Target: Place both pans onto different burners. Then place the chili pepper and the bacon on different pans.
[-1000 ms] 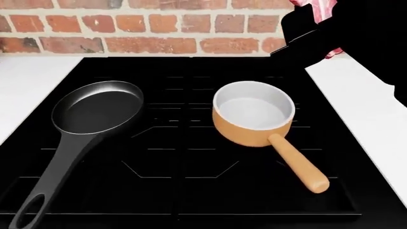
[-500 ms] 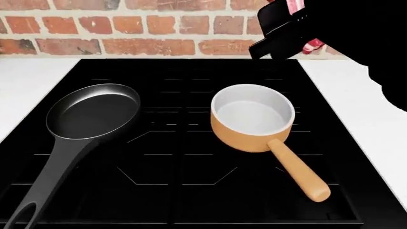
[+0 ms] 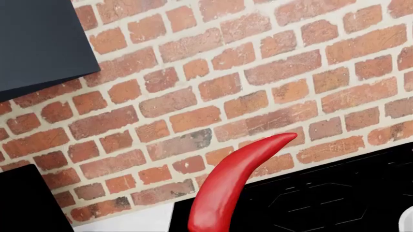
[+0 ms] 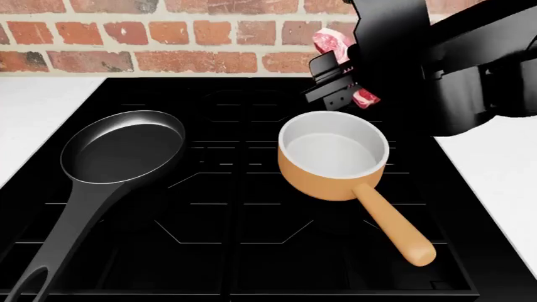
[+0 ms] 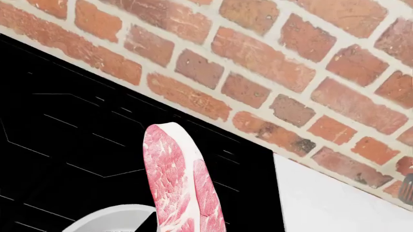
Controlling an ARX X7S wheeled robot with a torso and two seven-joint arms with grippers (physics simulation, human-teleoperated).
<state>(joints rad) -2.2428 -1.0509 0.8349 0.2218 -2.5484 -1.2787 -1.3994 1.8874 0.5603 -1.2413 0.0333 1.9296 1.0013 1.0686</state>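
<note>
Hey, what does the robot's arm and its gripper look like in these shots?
The right arm is solid matte black, built of blocky, angular segments with flat faces. Its gripper is equally black and boxy, with flat jaws. No cables, markings or coverings are visible.

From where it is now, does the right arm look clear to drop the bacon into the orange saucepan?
Probably yes. The right gripper holds the bacon just behind the orange saucepan, whose white inside is empty, and nothing lies between them.

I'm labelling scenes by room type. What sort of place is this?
Most likely a simulated kitchen cooking area: a black stovetop holding a frying pan and an orange saucepan, backed by a brick wall.
</note>
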